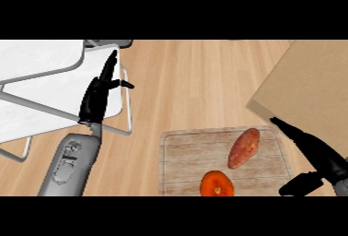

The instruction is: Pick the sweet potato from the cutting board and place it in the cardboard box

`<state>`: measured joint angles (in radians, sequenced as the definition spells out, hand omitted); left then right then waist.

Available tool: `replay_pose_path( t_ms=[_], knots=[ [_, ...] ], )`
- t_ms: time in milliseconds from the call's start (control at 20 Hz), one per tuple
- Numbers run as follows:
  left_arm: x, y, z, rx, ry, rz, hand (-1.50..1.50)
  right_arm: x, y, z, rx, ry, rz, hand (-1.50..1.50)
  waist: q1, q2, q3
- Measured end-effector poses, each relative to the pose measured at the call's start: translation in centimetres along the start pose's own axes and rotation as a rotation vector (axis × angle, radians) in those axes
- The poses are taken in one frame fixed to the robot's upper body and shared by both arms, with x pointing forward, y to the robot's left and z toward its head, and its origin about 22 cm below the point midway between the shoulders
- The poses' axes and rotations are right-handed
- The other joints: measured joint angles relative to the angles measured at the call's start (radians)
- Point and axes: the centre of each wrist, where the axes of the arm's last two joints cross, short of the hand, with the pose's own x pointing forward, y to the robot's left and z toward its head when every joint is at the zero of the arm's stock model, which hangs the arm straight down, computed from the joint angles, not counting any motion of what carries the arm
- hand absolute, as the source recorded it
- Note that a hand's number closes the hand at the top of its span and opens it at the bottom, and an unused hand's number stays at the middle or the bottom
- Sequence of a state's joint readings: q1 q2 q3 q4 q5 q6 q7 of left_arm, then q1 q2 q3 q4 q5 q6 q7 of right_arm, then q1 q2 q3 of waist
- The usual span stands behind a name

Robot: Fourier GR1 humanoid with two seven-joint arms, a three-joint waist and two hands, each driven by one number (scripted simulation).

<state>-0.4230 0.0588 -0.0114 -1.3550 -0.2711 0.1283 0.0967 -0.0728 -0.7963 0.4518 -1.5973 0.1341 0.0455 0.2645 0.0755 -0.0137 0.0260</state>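
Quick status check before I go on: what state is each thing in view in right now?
sweet potato: lying on the cutting board, not held
cutting board: flat on the counter
orange vegetable: on the board, stem end up
cardboard box: at right, inside hidden
left hand: open, fingers straight
right hand: open, touching nothing

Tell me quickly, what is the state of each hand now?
Left hand: open, fingers straight, holding nothing.
Right hand: open, fingers straight, holding nothing, beside the cutting board.
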Motion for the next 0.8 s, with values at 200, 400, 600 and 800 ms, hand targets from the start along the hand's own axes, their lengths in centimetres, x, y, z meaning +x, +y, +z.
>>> replay_pose_path(
  t_ms=[200, 400, 600, 800],
  knots=[
    [-0.1, 0.0, 0.0, 0.049, 0.019, -0.007, 0.00, 1.3, 0.1, -0.5, 0.020, -0.003, 0.007, -1.50, -0.010, -0.003, 0.004],
    [0.0, 0.9, -0.2, 0.039, 0.084, 0.089, 0.00, 2.7, 0.5, -1.0, 0.030, -0.032, -0.010, -1.50, -0.015, -0.011, 0.015],
    [0.0, 1.1, -0.4, 0.036, 0.079, 0.102, 0.00, 4.3, 0.7, -1.2, 0.041, -0.079, -0.020, -1.50, -0.018, -0.012, 0.019],
    [0.0, 1.2, -0.4, 0.026, 0.046, 0.107, 0.00, 5.6, 0.7, -1.4, 0.042, -0.106, -0.021, -1.50, -0.020, -0.013, 0.018]
  ],
)
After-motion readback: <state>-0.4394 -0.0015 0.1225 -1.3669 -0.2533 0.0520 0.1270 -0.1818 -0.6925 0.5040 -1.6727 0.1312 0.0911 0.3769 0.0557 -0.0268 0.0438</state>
